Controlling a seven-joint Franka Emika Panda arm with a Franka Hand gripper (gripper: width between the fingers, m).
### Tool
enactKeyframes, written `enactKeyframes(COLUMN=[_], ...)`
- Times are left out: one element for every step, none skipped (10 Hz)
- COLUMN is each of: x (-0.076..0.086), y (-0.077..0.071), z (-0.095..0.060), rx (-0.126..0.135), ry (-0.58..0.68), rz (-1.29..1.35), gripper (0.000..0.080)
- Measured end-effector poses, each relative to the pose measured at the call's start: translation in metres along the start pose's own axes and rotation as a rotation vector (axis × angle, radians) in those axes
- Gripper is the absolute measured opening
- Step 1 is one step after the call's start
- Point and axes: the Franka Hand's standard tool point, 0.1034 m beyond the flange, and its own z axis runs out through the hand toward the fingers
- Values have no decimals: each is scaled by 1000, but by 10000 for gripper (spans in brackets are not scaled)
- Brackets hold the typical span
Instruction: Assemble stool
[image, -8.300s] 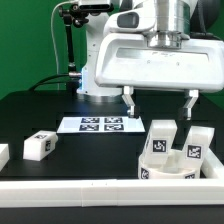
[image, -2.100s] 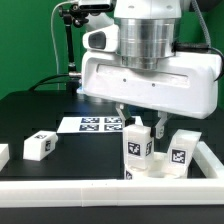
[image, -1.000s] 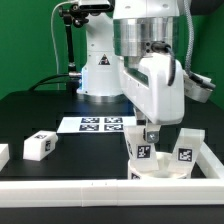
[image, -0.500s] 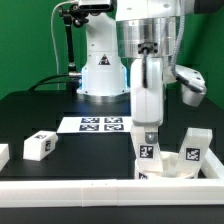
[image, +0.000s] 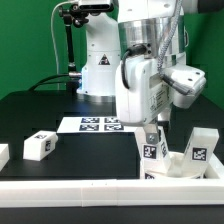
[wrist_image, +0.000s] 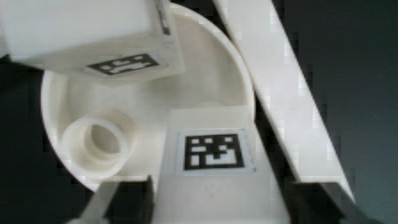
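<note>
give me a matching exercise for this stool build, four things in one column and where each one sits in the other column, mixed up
Things:
1. loose leg
2. marker board
3. seat
4. gripped leg

Places:
a. upright, clamped in the pincer
b. on the black table toward the exterior view's left, away from the seat
c. flat on the table in front of the robot base
d. against the front rail, at the exterior view's right

Pairs: 1-b, 2-c, 3-d, 4-a
</note>
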Motion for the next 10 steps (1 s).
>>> enactKeyframes(x=[2,1,-2,-4,-5,-4,-4,-4,-5,-7], y=[-2,-3,-5,-6,-7,-6,-6,-5,-4,-3], z=[-2,-5,-11,-17,-18,-16,-16,-16,-16,-18], rx=[3,7,13,21,23,21,21,16,3,-14], ry=[-2,-7,-15,-22,-23,-21,-21,-13,-6,0], rz=[-26,-42,-63,-82,-113,-113,-118,-231,-344,-463], gripper=[531,531,628,643,643,649,649,649,649,649])
